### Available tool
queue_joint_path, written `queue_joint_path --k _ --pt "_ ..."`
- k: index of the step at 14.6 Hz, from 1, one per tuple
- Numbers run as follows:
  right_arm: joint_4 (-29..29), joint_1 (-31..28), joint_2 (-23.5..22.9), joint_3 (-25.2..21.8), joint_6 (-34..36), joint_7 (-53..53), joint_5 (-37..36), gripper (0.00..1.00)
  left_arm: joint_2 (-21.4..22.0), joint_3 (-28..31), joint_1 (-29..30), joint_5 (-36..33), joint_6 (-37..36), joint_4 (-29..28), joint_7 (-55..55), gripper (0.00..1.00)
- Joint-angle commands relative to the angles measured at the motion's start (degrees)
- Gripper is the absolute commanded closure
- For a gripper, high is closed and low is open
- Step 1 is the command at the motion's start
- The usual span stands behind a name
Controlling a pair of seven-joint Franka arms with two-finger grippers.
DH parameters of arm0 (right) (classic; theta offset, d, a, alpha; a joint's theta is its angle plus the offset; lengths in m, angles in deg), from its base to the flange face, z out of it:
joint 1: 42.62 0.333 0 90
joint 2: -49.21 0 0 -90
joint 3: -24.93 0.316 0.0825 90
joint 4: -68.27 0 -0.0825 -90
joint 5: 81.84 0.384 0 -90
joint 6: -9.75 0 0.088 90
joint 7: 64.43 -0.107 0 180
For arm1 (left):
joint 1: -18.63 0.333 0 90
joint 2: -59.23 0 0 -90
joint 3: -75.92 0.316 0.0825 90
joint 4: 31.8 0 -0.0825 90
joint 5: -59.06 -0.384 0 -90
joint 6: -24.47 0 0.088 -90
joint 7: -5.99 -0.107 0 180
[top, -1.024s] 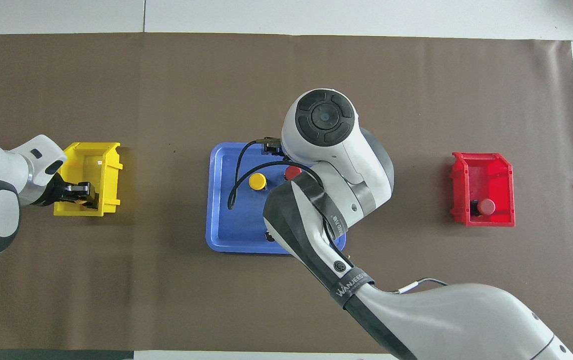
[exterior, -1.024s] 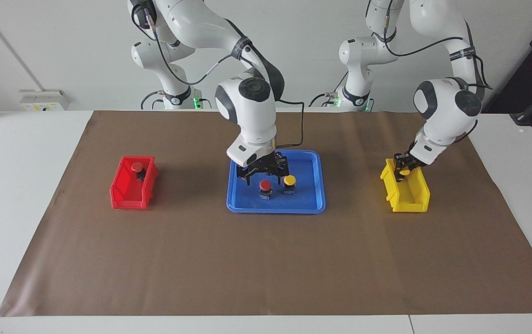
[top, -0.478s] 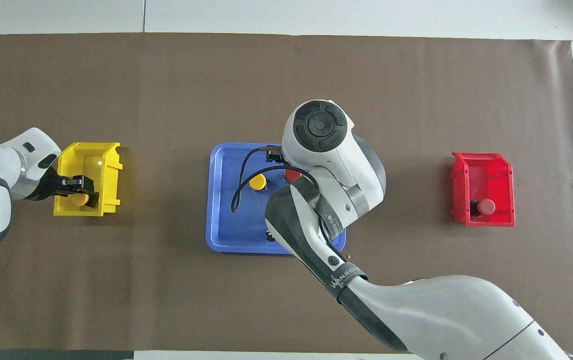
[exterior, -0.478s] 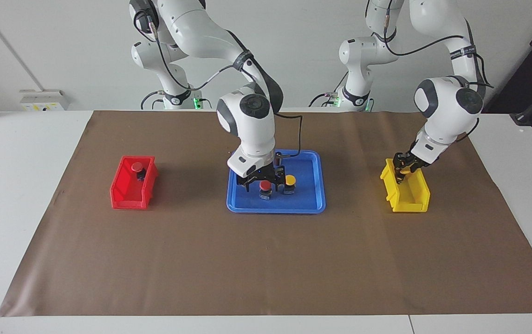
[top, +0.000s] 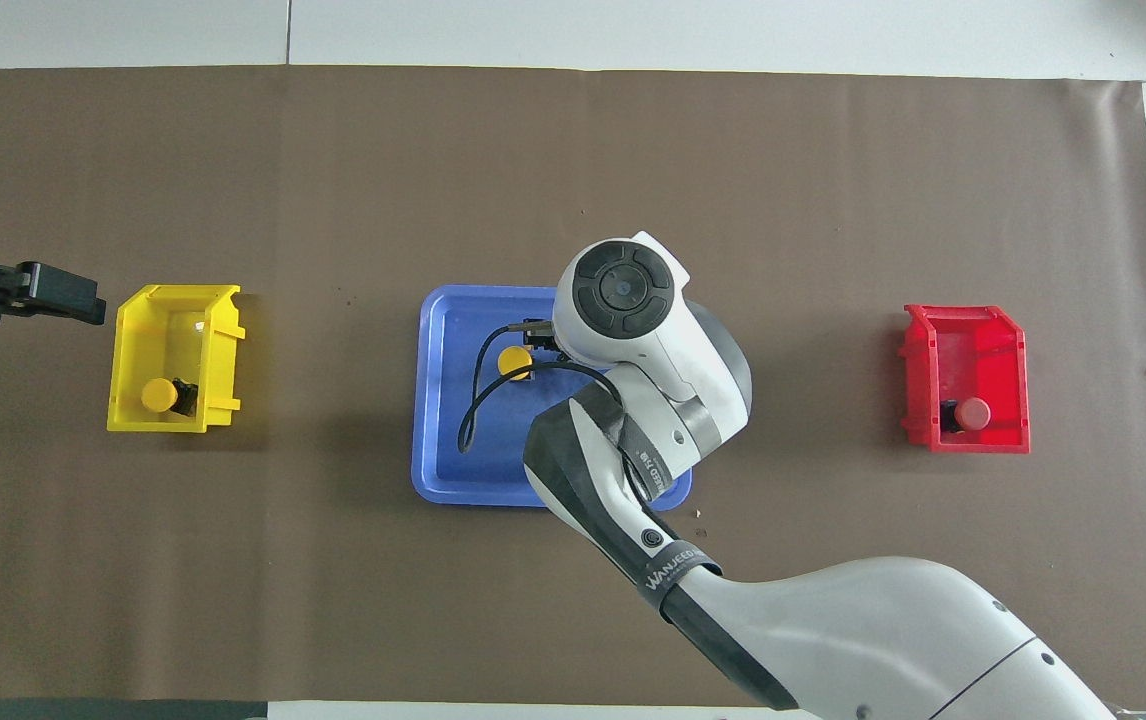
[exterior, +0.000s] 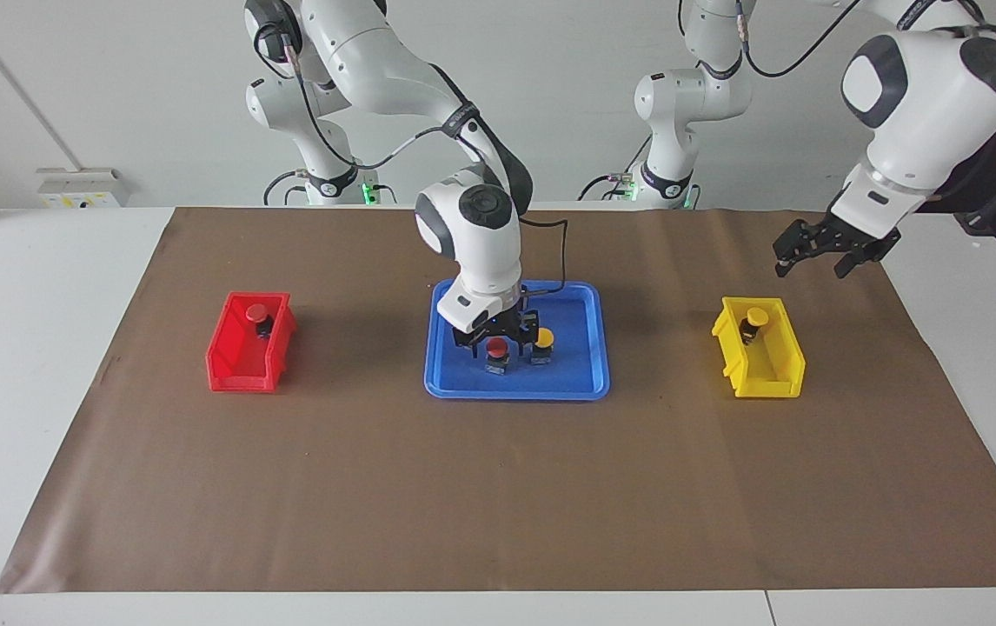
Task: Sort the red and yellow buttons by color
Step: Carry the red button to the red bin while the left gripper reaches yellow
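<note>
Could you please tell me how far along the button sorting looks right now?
Done: one red button in the red bin, one yellow button in the yellow bin. In hand: the right gripper is at the tray's red button. Left: the tray's yellow button. The left gripper hangs open.

Setting: robotics lab. Evidence: two white arms mounted at paper-covered table, bare white wall, cabling.

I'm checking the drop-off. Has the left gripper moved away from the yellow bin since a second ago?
Yes. The left gripper has risen out of the yellow bin and now hangs open above the table, leaving a yellow button in the bin.
</note>
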Motion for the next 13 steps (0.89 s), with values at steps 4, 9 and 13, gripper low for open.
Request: queue_joint_path --k 4,9,13 --pt "-0.5 -0.5 1.3 0.8 0.5 -0.4 0.0 0.75 1.5 0.3 -2.4 -1.1 3.9 -2.1 0.2 0.0" --pt "5.7 -7.5 6.1 0.7 16.8 11.0 -0.1 0.88 -0.4 -0.5 -12.8 -0.8 20.0 -14.4 15.7 0.0" --pt "-6.9 -25.8 21.6 0.8 21.7 40.2 0.2 0.88 -11.0 -0.3 -24.8 -1.0 30.9 -13.7 32.5 0.0"
